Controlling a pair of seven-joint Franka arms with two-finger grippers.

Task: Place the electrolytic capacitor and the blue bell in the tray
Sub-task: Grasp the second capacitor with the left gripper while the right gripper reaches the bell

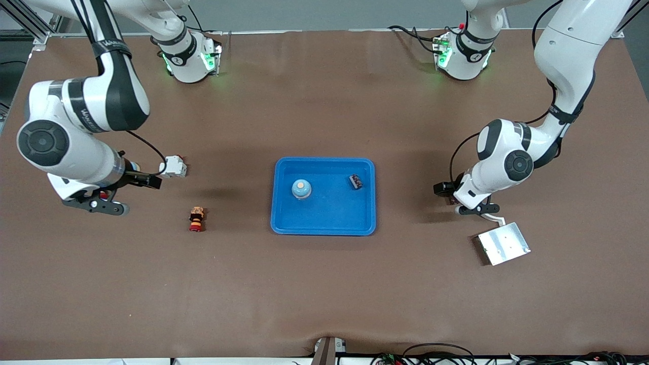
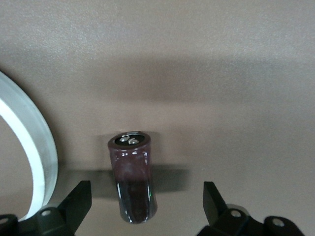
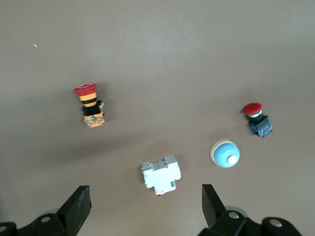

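Note:
The bright-blue tray lies mid-table. In the front view the blue bell sits in it. The electrolytic capacitor, a dark maroon can with silver terminals, lies on its side on the table between the open fingers of my left gripper, which do not touch it. The left gripper is low at the left arm's end and hides the capacitor in the front view. My right gripper is open and empty at the right arm's end, also shown in its wrist view. That view shows the bell on bare brown surface, with no tray.
A small dark part lies in the tray. A silver plate lies beside the left gripper, nearer the camera; its edge shows. A white breaker and a red-capped stop button lie near the right gripper. A red push button shows.

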